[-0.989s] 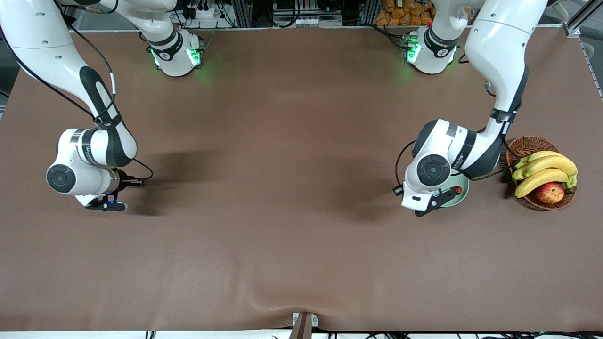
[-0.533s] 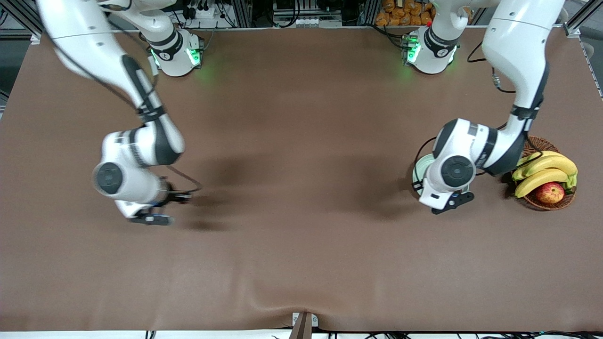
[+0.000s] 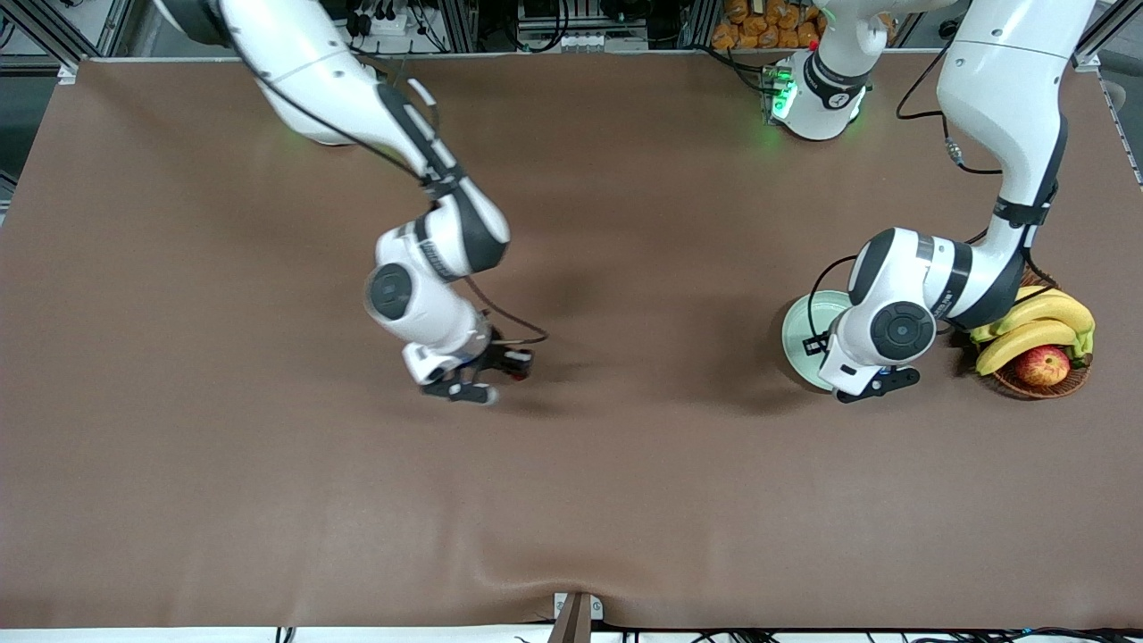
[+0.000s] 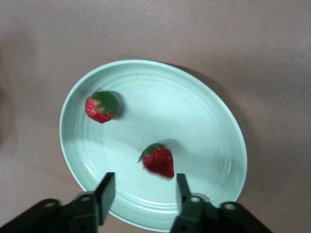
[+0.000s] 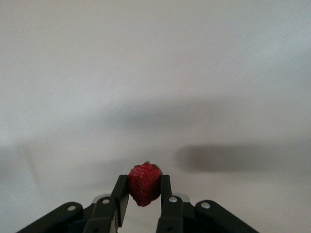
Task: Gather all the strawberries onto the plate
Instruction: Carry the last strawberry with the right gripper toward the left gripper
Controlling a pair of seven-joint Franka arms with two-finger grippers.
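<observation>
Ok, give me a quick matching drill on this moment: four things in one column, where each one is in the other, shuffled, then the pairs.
Things:
1. right gripper
2. left gripper
3. apple
4. two strawberries

Places or states:
A. in the wicker basket with the bananas
B. lying on the plate
C. shut on a strawberry, above bare table
D. open, over the plate

Pairs: 1-C, 2-D, 3-A, 4-B

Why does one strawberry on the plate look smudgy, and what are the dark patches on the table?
Left wrist view: the strawberry between the open left gripper fingers is motion-blurred; the capped one is sharp. Front view: soft arm shadows darken the table. Right wrist view: a blurry shadow streak.
</observation>
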